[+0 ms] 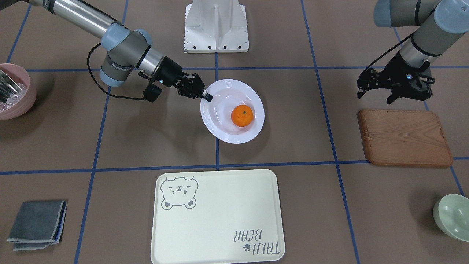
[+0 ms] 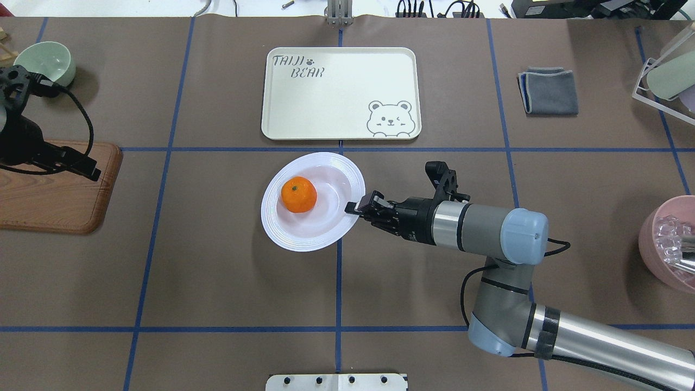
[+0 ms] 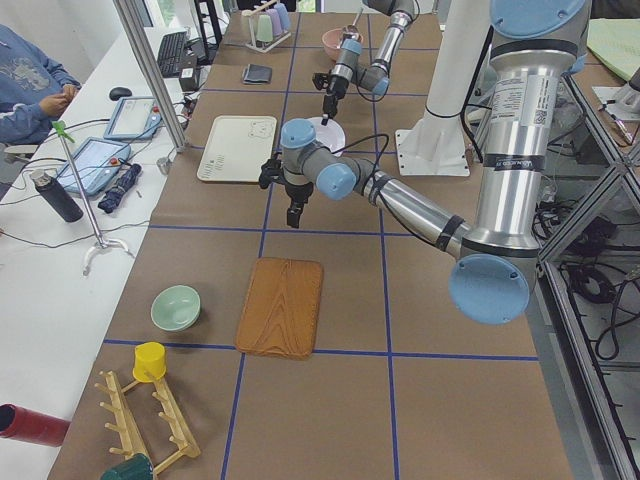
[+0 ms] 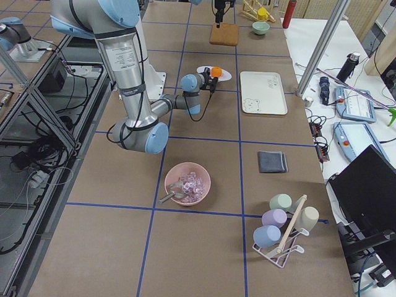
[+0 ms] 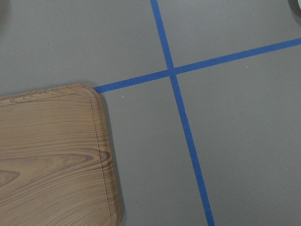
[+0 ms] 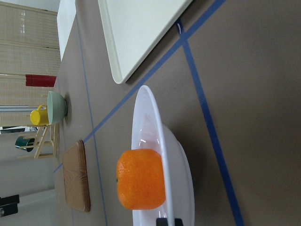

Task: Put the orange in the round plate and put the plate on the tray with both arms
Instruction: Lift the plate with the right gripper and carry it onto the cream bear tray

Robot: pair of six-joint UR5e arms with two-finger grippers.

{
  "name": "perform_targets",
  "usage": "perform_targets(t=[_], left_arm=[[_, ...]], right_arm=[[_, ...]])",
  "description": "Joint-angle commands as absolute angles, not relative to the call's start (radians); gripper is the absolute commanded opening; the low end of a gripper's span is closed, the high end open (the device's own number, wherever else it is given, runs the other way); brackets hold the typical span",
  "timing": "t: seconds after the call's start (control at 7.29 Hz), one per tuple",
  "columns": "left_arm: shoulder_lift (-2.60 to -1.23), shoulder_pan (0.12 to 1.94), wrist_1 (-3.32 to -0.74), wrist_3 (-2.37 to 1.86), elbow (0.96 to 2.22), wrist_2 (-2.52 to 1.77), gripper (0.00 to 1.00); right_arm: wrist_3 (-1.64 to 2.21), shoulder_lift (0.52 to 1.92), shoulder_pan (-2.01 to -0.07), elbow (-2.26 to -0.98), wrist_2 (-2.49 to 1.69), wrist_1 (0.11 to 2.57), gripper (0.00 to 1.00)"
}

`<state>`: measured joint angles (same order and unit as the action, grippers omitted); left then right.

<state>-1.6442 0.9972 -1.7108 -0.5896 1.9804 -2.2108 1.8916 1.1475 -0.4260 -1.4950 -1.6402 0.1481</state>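
Observation:
The orange (image 1: 242, 115) lies inside the white round plate (image 1: 223, 129), a little off its centre, above the table's middle. My right gripper (image 1: 207, 96) comes in low from the side and is shut on the plate's rim; in the right wrist view one fingertip (image 6: 169, 221) shows on that rim beside the orange (image 6: 141, 179). The cream tray (image 1: 220, 220) with the bear drawing lies bare just beyond the plate, across a blue tape line. My left gripper (image 1: 375, 97) hangs open over the inner edge of a wooden board, holding nothing.
The brown wooden board (image 1: 403, 137) lies under the left arm. A pale green bowl (image 1: 452, 216), a folded grey cloth (image 1: 36, 223) and a pink bowl with cutlery (image 1: 14, 95) sit at the table's sides. The white robot base (image 1: 216, 25) stands behind the plate.

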Motion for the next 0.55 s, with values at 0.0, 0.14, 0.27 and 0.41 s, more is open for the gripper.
perform_targets(t=[0.0,0.14,0.27,0.41], left_arm=[[-1.644,0.997,-1.71,-0.592,1.98,-2.207,0.98],[-1.644,0.999,-1.71,-0.592,1.982,-2.209,0.98],[-1.644,0.999,-1.712,-0.592,1.982,-2.209,0.98],[-1.644,0.997,-1.712,-0.592,1.985,-2.207,0.98]], right_arm=[[1.956,1.144,-0.456,-1.514,-1.553,0.147,0.0],[2.02,1.129,-0.459,-1.5,-1.429,0.158,0.0],[2.06,1.08,-0.471,-1.436,-1.363,0.187,0.0],[2.151,0.993,-0.474,-1.343,-1.251,0.237,0.0]])
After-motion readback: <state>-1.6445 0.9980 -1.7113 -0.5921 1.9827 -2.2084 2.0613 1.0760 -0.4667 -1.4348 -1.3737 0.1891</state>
